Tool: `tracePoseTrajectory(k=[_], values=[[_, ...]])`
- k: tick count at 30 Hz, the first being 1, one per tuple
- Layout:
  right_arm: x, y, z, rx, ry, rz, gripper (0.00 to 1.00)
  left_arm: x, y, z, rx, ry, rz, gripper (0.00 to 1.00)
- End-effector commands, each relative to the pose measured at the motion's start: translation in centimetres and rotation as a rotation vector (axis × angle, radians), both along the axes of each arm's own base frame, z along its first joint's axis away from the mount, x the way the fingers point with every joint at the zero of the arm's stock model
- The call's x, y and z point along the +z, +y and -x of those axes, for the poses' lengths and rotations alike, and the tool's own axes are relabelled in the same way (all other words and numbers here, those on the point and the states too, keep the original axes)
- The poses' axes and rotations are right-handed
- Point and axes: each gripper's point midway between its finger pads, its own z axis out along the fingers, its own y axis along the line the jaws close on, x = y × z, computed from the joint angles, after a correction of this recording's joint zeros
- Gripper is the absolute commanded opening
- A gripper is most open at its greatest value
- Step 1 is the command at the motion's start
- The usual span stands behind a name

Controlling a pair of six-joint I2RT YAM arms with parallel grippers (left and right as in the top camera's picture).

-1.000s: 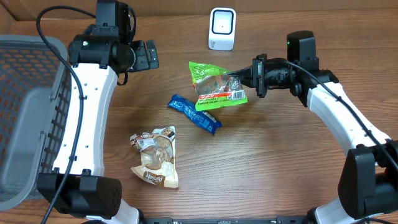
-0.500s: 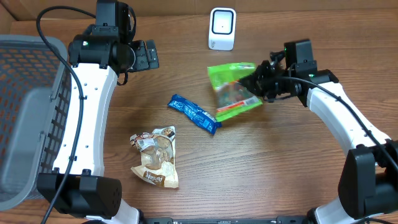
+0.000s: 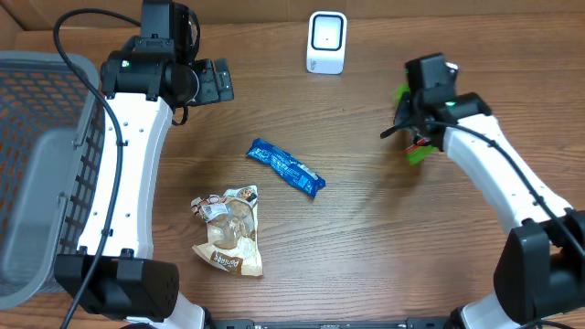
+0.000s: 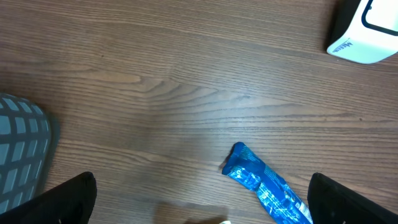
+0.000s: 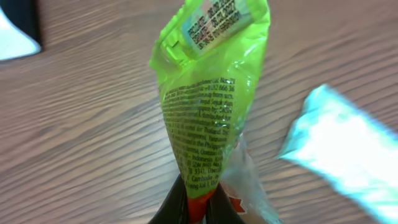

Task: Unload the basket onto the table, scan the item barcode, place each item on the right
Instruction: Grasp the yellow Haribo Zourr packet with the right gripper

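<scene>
Jutting from right jaws: green packet (image 5: 211, 106)

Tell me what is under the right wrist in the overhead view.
A green packet, pinched in the shut right gripper. Overhead, only green slivers show beside the wrist. The rest of it is covered by the right arm.

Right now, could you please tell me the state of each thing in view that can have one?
green packet: held, pinched at one end by the right gripper.
right gripper: shut on the green packet.
left gripper: open, holding nothing.
blue wrapper: lying flat, untouched.
brown snack bag: lying flat, untouched.
scanner: standing upright.
</scene>
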Motion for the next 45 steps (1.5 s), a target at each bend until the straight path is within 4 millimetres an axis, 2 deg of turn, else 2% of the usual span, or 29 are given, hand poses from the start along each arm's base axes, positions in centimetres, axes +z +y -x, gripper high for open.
tracePoseTrajectory(k=[1, 3, 7, 9, 11, 12, 13, 14, 19, 22, 25, 27, 29, 32, 38, 40, 45], values=[[2.8, 0.5, -0.1, 0.005, -0.087, 0.241, 0.04, 0.8, 0.1, -0.4, 0.0, -0.024, -0.008, 1.0], [1.8, 2.2, 0.2, 0.043, -0.073, 0.3, 0.04, 0.8, 0.1, -0.4, 0.001, -0.024, -0.008, 1.0], [-1.9, 5.2, 1.1, 0.127, -0.004, 0.397, 0.04, 0.8, 0.1, -0.4, -0.001, -0.024, -0.008, 1.0], [-3.8, 6.6, 1.6, 0.17, 0.032, 0.424, 0.19, 0.8, 0.0, -0.4, -0.001, -0.024, -0.008, 1.0], [-4.9, 8.6, 2.6, 0.226, 0.051, 0.422, 0.23, 0.8, 0.0, -0.4, -0.001, -0.024, -0.008, 1.0], [-5.0, 9.8, 3.1, 0.259, 0.054, 0.408, 0.29, 0.8, 0.0, -0.4, -0.001, -0.024, -0.008, 1.0], [-5.0, 11.2, 3.7, 0.297, 0.059, 0.388, 0.43, 0.8, 0.0, -0.4, -0.001, -0.024, -0.008, 1.0], [-4.8, 12.7, 4.4, 0.335, 0.062, 0.37, 0.54, 0.8, 0.0, -0.4, -0.001, -0.024, -0.008, 1.0], [-3.3, 19.8, 7.2, 0.508, 0.087, 0.22, 0.72, 0.8, 0.0, -0.4, -0.001, -0.024, -0.008, 1.0], [-1.4, 21.6, 7.7, 0.55, 0.109, 0.149, 0.76, 0.8, 0.0, -0.4, -0.002, -0.024, -0.008, 1.0], [1.4, 20.8, 6.7, 0.523, 0.109, 0.131, 0.76, 0.8, 0.0, -0.4, -0.001, -0.024, -0.008, 1.0], [3.6, 18.7, 5.4, 0.475, 0.122, 0.123, 0.77, 0.8, 0.0, -0.4, -0.001, -0.024, -0.008, 1.0], [3.9, 17.0, 4.7, 0.487, 0.154, 0.128, 0.84, 0.8, 0.0, -0.4, -0.001, -0.024, -0.008, 1.0], [2.6, 13.9, 4.6, 0.547, 0.267, 0.134, 0.91, 0.8, 0.0, -0.4, -0.001, -0.024, -0.008, 0.99], [-1.5, 8.9, 4.6, 0.571, 0.406, 0.09, 0.94, 0.8, 0.0, -0.4, -0.001, -0.024, -0.008, 1.0], [-2.9, 7.8, 4.6, 0.59, 0.425, 0.067, 0.94, 0.8, 0.0, -0.4, -0.001, -0.024, -0.008, 1.0], [-5.6, 6.9, 4.5, 0.661, 0.433, 0.007, 0.93, 0.8, 0.0, -0.4, -0.001, -0.024, -0.008, 1.0]])
